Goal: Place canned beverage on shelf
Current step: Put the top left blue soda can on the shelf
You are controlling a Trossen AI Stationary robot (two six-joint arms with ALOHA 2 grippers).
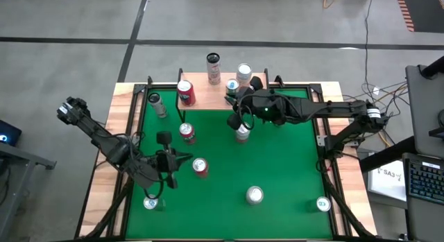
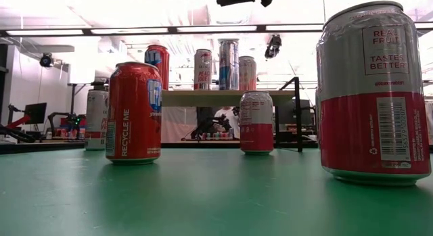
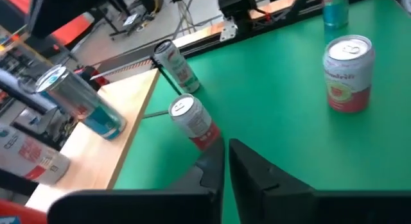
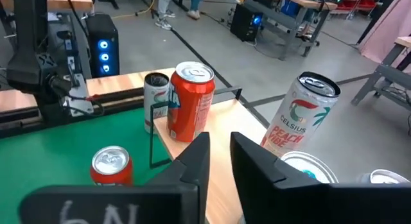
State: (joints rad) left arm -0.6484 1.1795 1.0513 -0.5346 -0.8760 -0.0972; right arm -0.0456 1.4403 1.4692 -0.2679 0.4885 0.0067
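The shelf (image 1: pixel 202 96) stands at the table's far edge with several cans on it, among them a red can (image 1: pixel 185 93) and a tall Celsius can (image 4: pixel 297 118). More canned beverages stand upright on the green table, such as a red-and-white can (image 1: pixel 187 133) and a red can (image 1: pixel 200 167). My right gripper (image 1: pixel 232 103) hovers above the shelf's near right part, pointing at the red can (image 4: pixel 190 99), fingers nearly together and holding nothing. My left gripper (image 1: pixel 182 158) is shut and empty above the table's left middle, just beside the red can.
A silver can (image 1: pixel 241 133) stands below my right arm. Other cans stand near the front edge (image 1: pixel 254 195), at the front corners (image 1: pixel 322 204) (image 1: pixel 150 202) and by the shelf's left leg (image 1: pixel 158 103). Bare green surface lies at the table's right middle (image 1: pixel 291 159).
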